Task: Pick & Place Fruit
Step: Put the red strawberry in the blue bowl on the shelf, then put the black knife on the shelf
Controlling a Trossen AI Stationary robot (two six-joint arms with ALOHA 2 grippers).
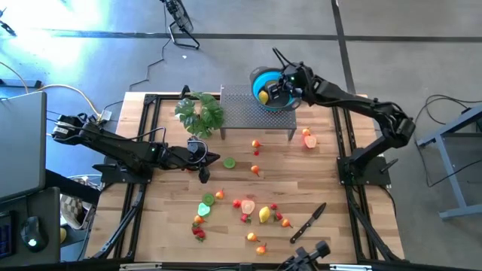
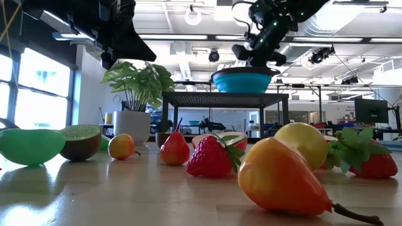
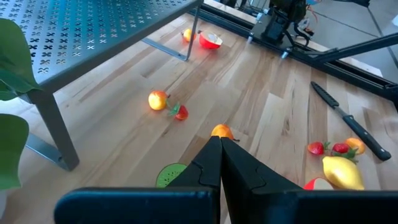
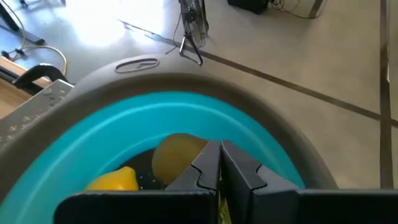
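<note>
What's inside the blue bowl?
The bowl holds fruit: one lemon and another rounder brownish-green piece. The right gripper hangs over it, fingers shut, and hides part of the bottom, so more fruit may lie there unseen.

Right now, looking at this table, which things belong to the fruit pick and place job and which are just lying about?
Job:
- small toy fruits scattered on the wooden table
- yellow lemon in the blue bowl
- shut right gripper above the bowl

Lying about:
- black-handled knife
- leafy green potted plant
- perforated metal shelf
</note>
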